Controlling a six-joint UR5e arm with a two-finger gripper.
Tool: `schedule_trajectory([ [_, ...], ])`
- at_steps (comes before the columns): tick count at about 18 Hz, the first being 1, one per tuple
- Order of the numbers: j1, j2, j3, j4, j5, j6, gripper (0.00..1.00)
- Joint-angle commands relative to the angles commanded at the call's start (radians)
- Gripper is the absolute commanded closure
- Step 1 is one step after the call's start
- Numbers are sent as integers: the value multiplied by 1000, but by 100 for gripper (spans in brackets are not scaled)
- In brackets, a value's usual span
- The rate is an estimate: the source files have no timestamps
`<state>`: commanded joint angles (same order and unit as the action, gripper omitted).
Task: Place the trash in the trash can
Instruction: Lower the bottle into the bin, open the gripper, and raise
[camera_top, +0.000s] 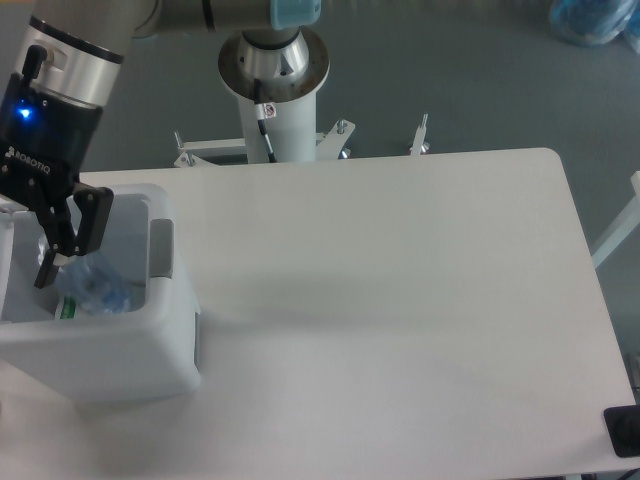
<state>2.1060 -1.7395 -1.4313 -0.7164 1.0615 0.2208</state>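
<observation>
I'm hovering my gripper (62, 252) over the trash can (110, 355) opening at the table's (400, 300) left edge. My fingers (90, 218) are standing parted, gripping nothing. The crushed bottle (98, 288) is lying inside the bin below my fingertips, apart from them. A green bit of the wrapper (67, 308) is showing beside it, also inside the bin.

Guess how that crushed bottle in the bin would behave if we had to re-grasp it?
The crushed bottle looks thin, clear and crumpled, so probably very light and apt to deform under the end effector. Its glossy plastic may slip. Crushed flat, it seems unlikely to roll inside the bin.
</observation>
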Motion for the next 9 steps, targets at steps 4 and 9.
schedule_trajectory([
  [4,119,-17,46,0,0,43,0],
  [9,221,-41,48,-5,9,178,0],
])
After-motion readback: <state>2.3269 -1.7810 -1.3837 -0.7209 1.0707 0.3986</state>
